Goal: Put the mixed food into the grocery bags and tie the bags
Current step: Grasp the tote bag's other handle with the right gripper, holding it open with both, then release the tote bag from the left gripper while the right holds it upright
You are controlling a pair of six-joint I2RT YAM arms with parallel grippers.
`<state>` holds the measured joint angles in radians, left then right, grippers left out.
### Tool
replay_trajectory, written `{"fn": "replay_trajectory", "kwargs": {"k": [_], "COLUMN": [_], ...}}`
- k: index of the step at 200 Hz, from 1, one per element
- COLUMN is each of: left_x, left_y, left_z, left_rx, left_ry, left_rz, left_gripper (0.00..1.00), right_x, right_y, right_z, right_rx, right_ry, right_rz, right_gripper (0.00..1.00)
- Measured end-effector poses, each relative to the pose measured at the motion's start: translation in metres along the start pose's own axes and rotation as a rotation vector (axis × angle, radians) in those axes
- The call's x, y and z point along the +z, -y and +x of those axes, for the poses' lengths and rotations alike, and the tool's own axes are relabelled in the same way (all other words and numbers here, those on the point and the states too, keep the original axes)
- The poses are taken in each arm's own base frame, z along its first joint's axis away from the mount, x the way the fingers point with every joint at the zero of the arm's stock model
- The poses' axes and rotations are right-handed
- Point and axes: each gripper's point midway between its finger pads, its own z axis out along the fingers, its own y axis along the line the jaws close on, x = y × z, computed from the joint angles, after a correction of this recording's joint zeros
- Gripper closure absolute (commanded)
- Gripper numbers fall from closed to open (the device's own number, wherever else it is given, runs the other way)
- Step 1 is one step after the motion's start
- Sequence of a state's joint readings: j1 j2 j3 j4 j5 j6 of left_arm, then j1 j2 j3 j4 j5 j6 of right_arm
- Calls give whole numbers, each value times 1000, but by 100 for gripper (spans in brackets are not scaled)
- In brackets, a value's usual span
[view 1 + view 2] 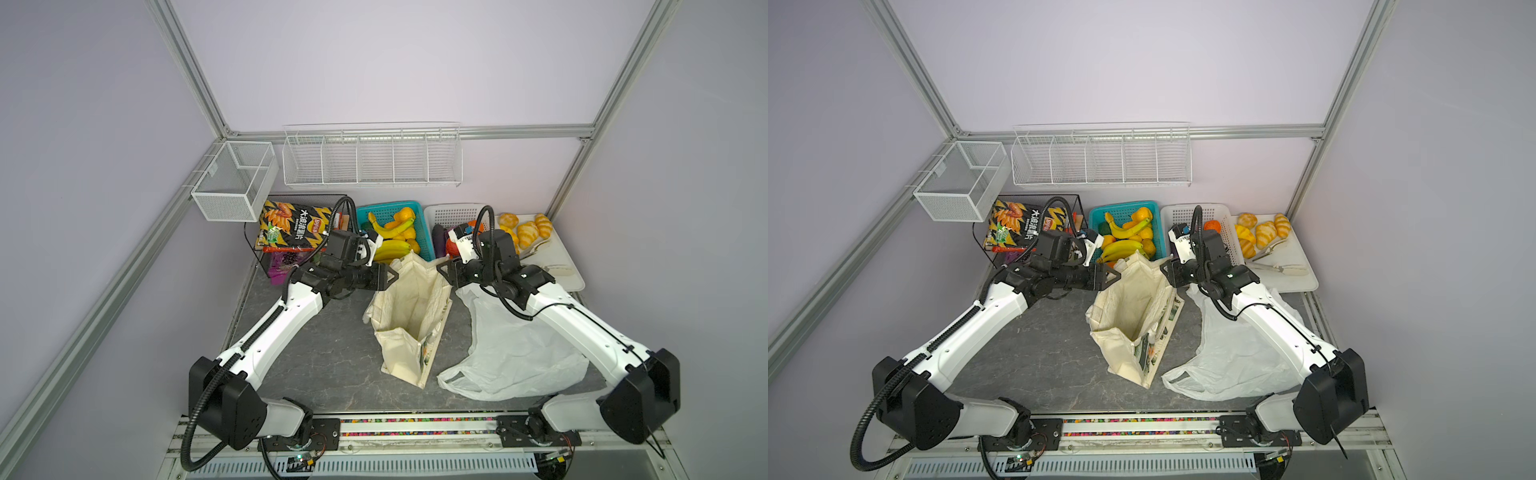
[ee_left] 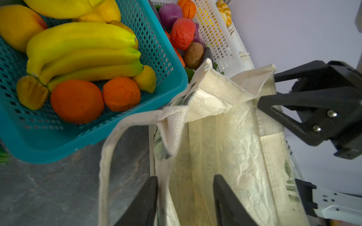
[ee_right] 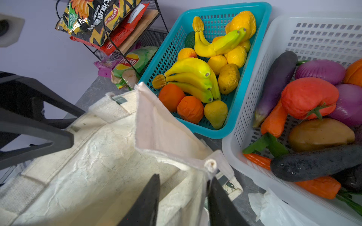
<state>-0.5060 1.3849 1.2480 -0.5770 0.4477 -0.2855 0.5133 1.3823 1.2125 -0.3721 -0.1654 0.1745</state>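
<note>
The cream canvas tote (image 1: 409, 316) (image 1: 1133, 307) stands mid-table with its mouth spread wide. My left gripper (image 1: 395, 276) (image 2: 185, 178) is open and straddles the tote's left rim. My right gripper (image 1: 440, 270) (image 3: 184, 178) is open astride the right rim, with cloth beside one finger. The white plastic bag (image 1: 515, 349) lies flat under the right arm. The purple snack packet (image 3: 105, 66) and green Lay's packet (image 3: 133, 62) lie by the black rack. The red tomato (image 3: 307, 97), purple onion (image 3: 321, 70) and a dark piece (image 3: 313, 164) sit in the white basket (image 1: 453, 214).
A teal basket (image 1: 388, 205) of bananas and oranges stands just behind the tote. The black-and-yellow chip bag (image 1: 291, 224) leans in the rack at the back left. A white tray (image 1: 557, 266) with bread rolls lies at the back right. Wire baskets hang on the walls.
</note>
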Motion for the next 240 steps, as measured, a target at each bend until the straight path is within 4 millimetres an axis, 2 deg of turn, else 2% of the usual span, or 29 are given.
{"fn": "replay_trajectory", "kwargs": {"k": [15, 30, 42, 51, 61, 77, 91, 108, 123, 152, 168, 186, 213, 240], "left_x": [1, 2, 3, 2, 1, -3, -4, -4, -4, -6, -10, -20, -40, -54], "left_y": [1, 1, 0, -2, -2, -1, 0, -1, -1, 0, 1, 6, 18, 30], "left_z": [-1, -1, 0, 1, 3, 4, 5, 6, 6, 6, 9, 18, 36, 46], "left_rx": [-21, -33, -54, -67, -80, -97, -110, -123, -132, -135, -133, -96, -21, 47], "left_ry": [4, 13, 27, 38, 52, 74, 86, 97, 105, 117, 121, 129, 152, 185], "left_rz": [7, 11, 15, 15, 19, 25, 30, 35, 39, 45, 48, 64, 119, 171], "left_gripper": [90, 96, 100, 100, 100, 100, 100, 100, 100, 100, 100, 100, 100, 69], "right_x": [-8, -20, -39, -51, -65, -87, -95, -89, -71, -37, -26, -26, -37, -47], "right_y": [5, 9, 7, 3, -1, -11, -18, -27, -33, -33, -28, -23, -9, -3], "right_z": [4, 9, 11, 14, 18, 26, 33, 46, 60, 82, 81, 76, 62, 52], "right_rx": [8, 5, 9, 13, 18, 49, 95, 154, 201, 280, 284, 236, 161, 89], "right_ry": [-15, -29, -18, -10, 0, 21, 27, 1, -47, -107, -103, -89, -83, -112], "right_rz": [47, 92, 121, 128, 131, 117, 92, 55, 31, 32, 53, 81, 107, 94], "right_gripper": [19, 7, 0, 6, 7, 4, 0, 5, 13, 46, 60, 83, 90, 93]}}
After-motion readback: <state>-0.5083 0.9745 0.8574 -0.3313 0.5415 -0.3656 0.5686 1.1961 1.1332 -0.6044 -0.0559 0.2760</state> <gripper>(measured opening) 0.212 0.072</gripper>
